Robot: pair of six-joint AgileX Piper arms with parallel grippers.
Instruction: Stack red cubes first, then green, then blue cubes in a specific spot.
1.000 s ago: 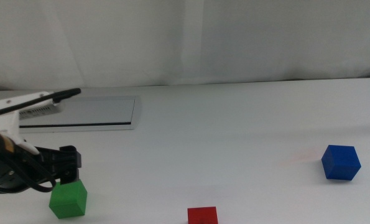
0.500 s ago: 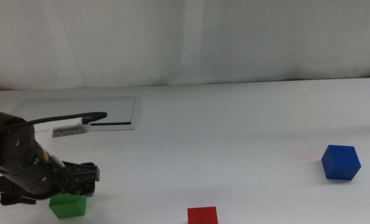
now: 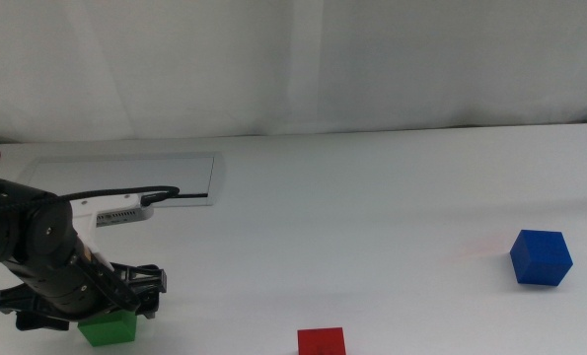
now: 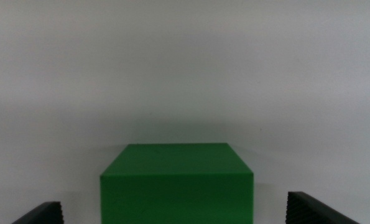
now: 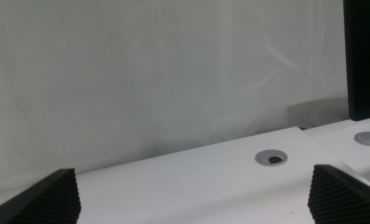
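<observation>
White tabletop (image 3: 372,197), left gripper (image 4: 175,214) wide around green (image 4: 176,183); overhead-only red and blue cubes (image 3: 322,342).

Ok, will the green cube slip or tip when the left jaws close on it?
Probably neither. The green cube sits flat, centred between the open left gripper jaws. Its plain flat faces look rigid and matte, so a firm grip seems likely.

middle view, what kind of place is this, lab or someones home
Most likely a robot test bench, not a home: a plain white table before a white curtain, three coloured cubes spread apart (green, red, blue), and the left pincer open around the green one.
</observation>
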